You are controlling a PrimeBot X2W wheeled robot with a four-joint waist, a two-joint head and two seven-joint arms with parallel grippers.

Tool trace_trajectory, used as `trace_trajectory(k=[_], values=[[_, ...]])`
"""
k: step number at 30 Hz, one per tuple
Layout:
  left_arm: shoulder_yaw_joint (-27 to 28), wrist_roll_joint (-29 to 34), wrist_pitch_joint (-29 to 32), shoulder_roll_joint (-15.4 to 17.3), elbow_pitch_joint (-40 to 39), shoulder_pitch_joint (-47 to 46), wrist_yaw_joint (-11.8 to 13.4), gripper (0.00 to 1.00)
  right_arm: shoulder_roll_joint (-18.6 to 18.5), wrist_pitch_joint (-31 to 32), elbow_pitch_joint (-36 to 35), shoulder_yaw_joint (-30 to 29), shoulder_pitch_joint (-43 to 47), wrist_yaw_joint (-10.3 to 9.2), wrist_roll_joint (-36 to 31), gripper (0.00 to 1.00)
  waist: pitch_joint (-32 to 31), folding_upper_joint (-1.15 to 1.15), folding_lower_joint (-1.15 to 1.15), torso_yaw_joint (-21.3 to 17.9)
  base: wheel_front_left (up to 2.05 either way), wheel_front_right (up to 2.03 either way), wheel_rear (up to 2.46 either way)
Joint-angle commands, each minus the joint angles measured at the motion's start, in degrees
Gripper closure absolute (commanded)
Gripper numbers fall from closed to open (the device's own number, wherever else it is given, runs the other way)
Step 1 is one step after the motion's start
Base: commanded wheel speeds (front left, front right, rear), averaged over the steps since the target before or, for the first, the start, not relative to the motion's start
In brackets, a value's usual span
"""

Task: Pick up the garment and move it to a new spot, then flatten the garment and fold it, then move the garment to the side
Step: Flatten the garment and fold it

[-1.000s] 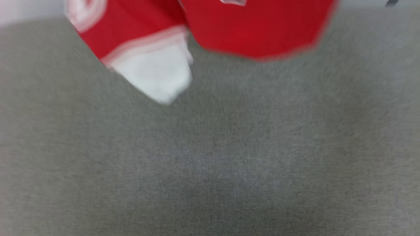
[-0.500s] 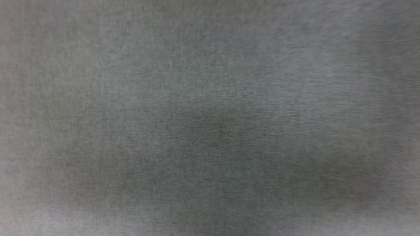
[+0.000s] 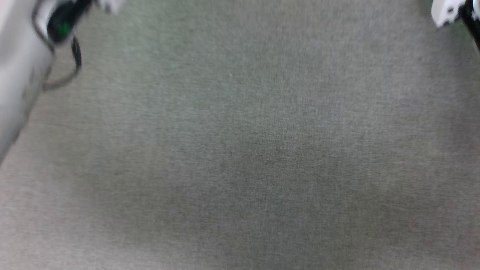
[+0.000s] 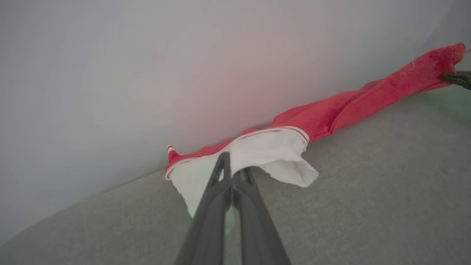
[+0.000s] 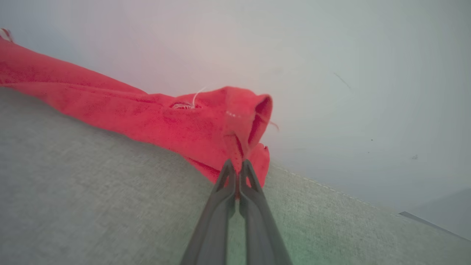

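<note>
Head camera swings, and that is the big change: 1 second ago the red jersey sat along the top of the head view, and now that view looks at the grey fabric surface (image 3: 240, 150) with the pale left forearm (image 3: 18, 82) and its looped cable (image 3: 73, 62) in the upper-left corner. That's the camera shifting, not proof the shirt has travelled. A white piece of the right arm (image 3: 444, 11) pokes in at the upper right, blurred.

Over to the wrists. The left gripper (image 4: 234, 165) is pinched tight on the white sleeve (image 4: 272, 151), fingers together with cloth between them. The red jersey (image 4: 349, 106) runs away from it in a long bunched rope along the line where the grey surface meets the pale wall (image 4: 147, 73), up to the other arm's dark fingertips at the far right edge. From the right wrist, the right gripper (image 5: 237, 163) is clamped on a gathered red end, a loose white thread curling off it.

So 2 grips, 1 at each end, and the jersey is strung between them. Whether its middle rests on the surface, I cannot tell. My read: this is the lowering to lay it flat; folding is not yet begun. Roped up like this, it will need laying down and spreading wide before any fold.
</note>
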Motion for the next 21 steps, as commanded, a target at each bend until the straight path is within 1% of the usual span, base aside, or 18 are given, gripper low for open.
trace_trajectory(k=[1,4,7,9,12,15,19,21], values=[[-0.4,-1.9,1.9,1.4,-1.3,3.0,0.0,1.00,-1.1,0.4,-1.3,0.9,2.8,-0.06,2.3,1.00,-7.1,0.00,0.00,0.6,0.00,0.00,0.00],[-2.2,-3.9,6.2,4.0,-5.1,8.3,0.2,1.00,-3.2,1.6,-4.2,3.3,7.4,-0.06,5.7,1.00,-10.7,0.00,0.00,0.6,0.00,0.00,0.00],[-3.6,-5.9,9.8,6.7,-10.2,14.4,2.5,1.00,-5.2,2.9,-7.6,5.8,12.8,-0.06,9.2,1.00,-14.5,0.00,0.00,0.4,0.00,0.00,0.00],[-4.2,-8.1,12.1,8.8,-15.1,18.9,4.7,1.00,-7.1,3.9,-11.0,7.7,16.6,-0.06,12.1,1.00,-16.5,0.00,0.00,0.4,0.00,0.00,0.00],[-5.2,-10.4,14.0,12.5,-23.4,25.8,9.3,1.00,-10.1,5.0,-17.0,11.4,22.9,-0.06,16.2,1.00,-19.7,0.00,0.00,0.2,0.00,0.00,0.00],[-6.0,-13.2,14.9,16.3,-32.7,32.7,14.6,1.00,-14.2,5.0,-22.5,13.9,28.3,-0.06,19.6,1.00,-22.3,0.00,0.00,-0.1,0.00,0.00,0.00],[-6.8,-16.6,14.2,21.9,-44.3,41.7,21.9,1.00,-18.7,5.1,-28.1,16.7,35.5,-0.06,22.7,1.00,-25.3,0.00,0.00,-0.5,0.00,0.00,0.00],[-7.1,-18.5,13.0,24.0,-49.1,45.9,25.2,1.00,-20.7,5.0,-30.5,17.4,38.7,-0.06,24.0,1.00,-26.6,0.00,0.00,-0.7,0.00,0.00,0.00]])
